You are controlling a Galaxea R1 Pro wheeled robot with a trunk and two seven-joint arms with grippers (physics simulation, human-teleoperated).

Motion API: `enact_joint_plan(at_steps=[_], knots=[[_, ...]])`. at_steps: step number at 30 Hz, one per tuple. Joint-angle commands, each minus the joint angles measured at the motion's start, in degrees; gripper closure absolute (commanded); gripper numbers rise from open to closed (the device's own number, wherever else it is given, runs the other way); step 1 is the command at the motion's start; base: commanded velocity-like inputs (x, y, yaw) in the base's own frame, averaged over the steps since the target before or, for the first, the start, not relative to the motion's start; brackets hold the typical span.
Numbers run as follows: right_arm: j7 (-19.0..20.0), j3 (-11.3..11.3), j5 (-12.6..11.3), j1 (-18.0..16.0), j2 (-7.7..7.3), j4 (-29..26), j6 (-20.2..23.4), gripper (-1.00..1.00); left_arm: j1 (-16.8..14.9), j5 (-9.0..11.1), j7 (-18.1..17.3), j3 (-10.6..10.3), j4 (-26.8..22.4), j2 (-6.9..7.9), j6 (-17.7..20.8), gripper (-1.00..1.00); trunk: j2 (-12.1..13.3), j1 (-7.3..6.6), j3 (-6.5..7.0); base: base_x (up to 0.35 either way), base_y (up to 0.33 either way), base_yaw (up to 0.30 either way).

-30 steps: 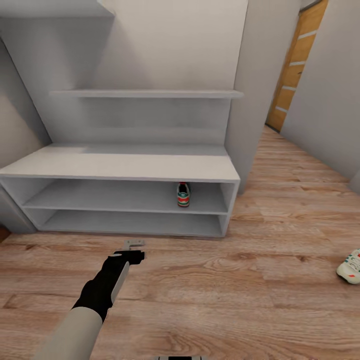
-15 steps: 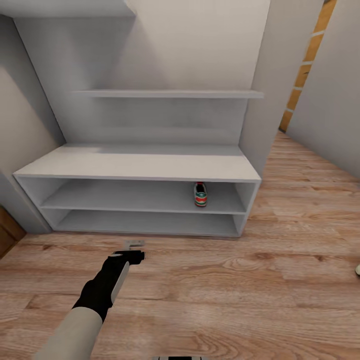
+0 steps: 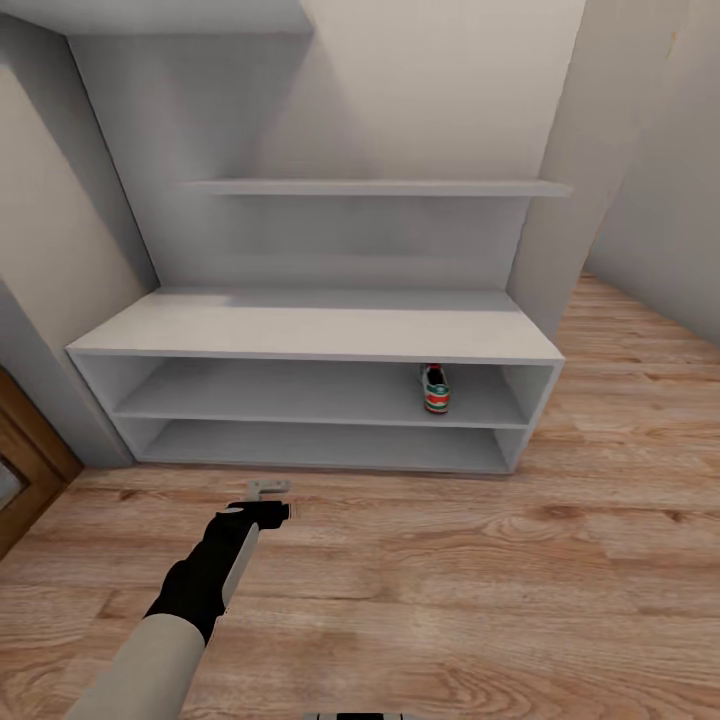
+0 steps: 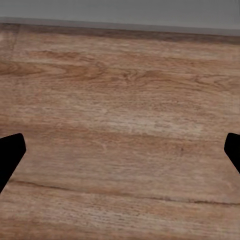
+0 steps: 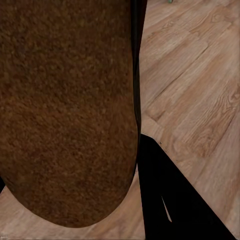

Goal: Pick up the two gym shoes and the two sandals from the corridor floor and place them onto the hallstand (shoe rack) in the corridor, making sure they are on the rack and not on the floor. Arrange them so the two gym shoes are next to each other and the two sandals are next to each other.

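One gym shoe (image 3: 435,389) sits mid-right on the rack (image 3: 320,335). Left gripper (image 4: 120,150) jaws spread, empty. A sandal (image 5: 65,110) is clamped by the right gripper; sole judged stiff, light, best gripped mid-sole.

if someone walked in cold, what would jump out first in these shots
Probably the lone gym shoe, white with teal and red, standing at the right end of the upper open shelf of the wide light-grey hallstand. Next, the big dark brown sandal looming close in the right wrist view above the wood floor. The left gripper hangs open over bare planks.
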Motion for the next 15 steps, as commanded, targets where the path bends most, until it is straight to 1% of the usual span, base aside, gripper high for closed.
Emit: enact_joint_plan(at_steps=[1,7,15], knots=[[-0.1,0.0,-0.1,0.0,-0.01,-0.1,0.4,1.0,0.0,0.0,0.2,0.0,-0.1,-0.01,0.3,-1.0,0.0,-0.01,-0.05,0.0,0.348,0.0],[-0.1,0.0,-0.1,0.0,-0.01,-0.1,0.4,1.0,0.0,0.0,0.2,-0.1,-0.1,-0.01,0.3,-1.0,0.0,-0.01,-0.05,-0.018,0.348,0.0],[-0.1,0.0,-0.1,0.0,-0.01,-0.1,0.4,1.0,0.0,0.0,0.2,-0.1,-0.1,-0.09,0.3,-1.0,0.0,-0.01,-0.05,-0.133,0.322,0.0]])
